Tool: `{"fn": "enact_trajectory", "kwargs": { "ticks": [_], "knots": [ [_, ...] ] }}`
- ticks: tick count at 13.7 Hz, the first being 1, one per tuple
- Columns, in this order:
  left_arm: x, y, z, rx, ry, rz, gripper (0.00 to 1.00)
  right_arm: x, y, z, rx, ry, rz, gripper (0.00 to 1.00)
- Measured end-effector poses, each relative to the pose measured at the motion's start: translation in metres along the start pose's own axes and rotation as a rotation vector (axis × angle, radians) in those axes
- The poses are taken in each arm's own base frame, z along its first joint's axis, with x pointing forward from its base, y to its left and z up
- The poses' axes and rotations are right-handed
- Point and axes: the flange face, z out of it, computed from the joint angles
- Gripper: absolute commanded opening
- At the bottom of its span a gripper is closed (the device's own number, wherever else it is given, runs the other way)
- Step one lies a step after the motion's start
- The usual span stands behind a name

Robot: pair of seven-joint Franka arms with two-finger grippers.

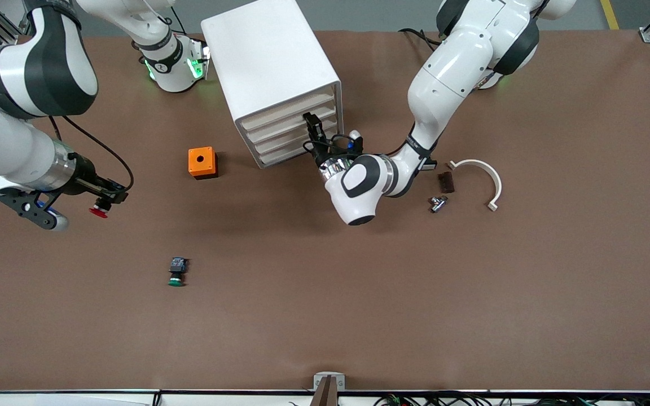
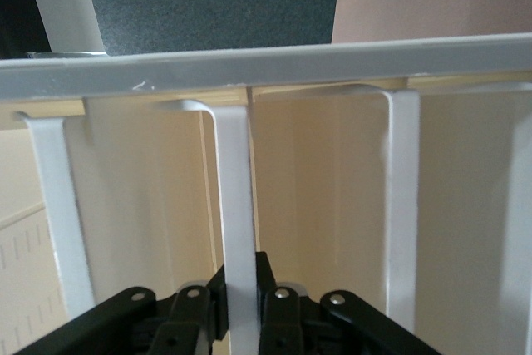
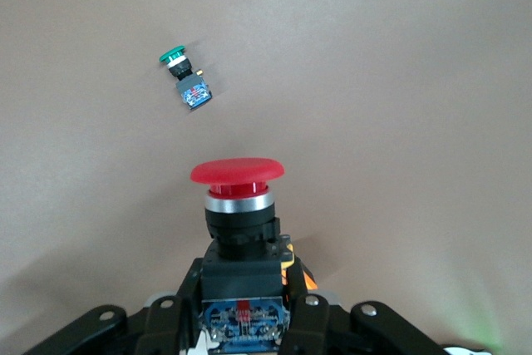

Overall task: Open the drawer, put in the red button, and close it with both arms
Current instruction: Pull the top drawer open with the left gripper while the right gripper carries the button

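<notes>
I see the left end effector (image 1: 312, 125) clamped on a white pull of a drawer (image 1: 288, 131) at the cabinet (image 1: 271, 62) front. My right end effector (image 1: 112, 198) grips the red button (image 1: 98, 211), raised over the desk (image 1: 359, 293); the green button (image 1: 176, 272) lies below it.

The red button (image 3: 237, 174), red mushroom cap over black body and blue rear block, hangs clamped above the bench (image 1: 359, 316). The drawer (image 1: 294, 132), pale-fronted in the white cabinet (image 1: 263, 51), seemingly shut.
</notes>
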Motion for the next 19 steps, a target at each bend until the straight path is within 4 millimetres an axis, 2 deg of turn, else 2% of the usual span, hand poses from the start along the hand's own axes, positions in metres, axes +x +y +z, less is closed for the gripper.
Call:
{"fn": "enact_trajectory", "kwargs": {
  "ticks": [3, 7, 13, 15, 17, 18, 19],
  "knots": [
    [0.008, 0.002, -0.025, 0.006, -0.043, -0.004, 0.1, -0.008, -0.01, 0.0, -0.002, 0.002, 0.012, 0.0],
    [0.021, 0.005, -0.073, 0.028, -0.154, -0.007, 0.11, -0.008, -0.01, 0.001, -0.002, 0.002, 0.015, 0.0],
    [0.042, 0.009, -0.123, 0.036, -0.256, -0.009, 0.13, -0.01, -0.013, 0.002, -0.002, 0.002, 0.064, 0.0],
    [0.05, 0.009, -0.14, 0.039, -0.288, -0.008, 0.15, -0.024, -0.03, 0.003, 0.004, 0.008, 0.113, 0.0],
    [0.056, 0.01, -0.152, 0.039, -0.308, -0.007, 0.19, -0.051, -0.062, 0.009, 0.015, 0.021, 0.166, 0.0],
    [0.057, 0.01, -0.154, 0.038, -0.313, -0.007, 0.23, -0.068, -0.079, 0.013, 0.02, 0.028, 0.19, 0.0],
    [0.058, 0.01, -0.157, 0.035, -0.318, -0.008, 0.35, -0.086, -0.096, 0.015, 0.025, 0.035, 0.21, 0.0]
  ]
}}
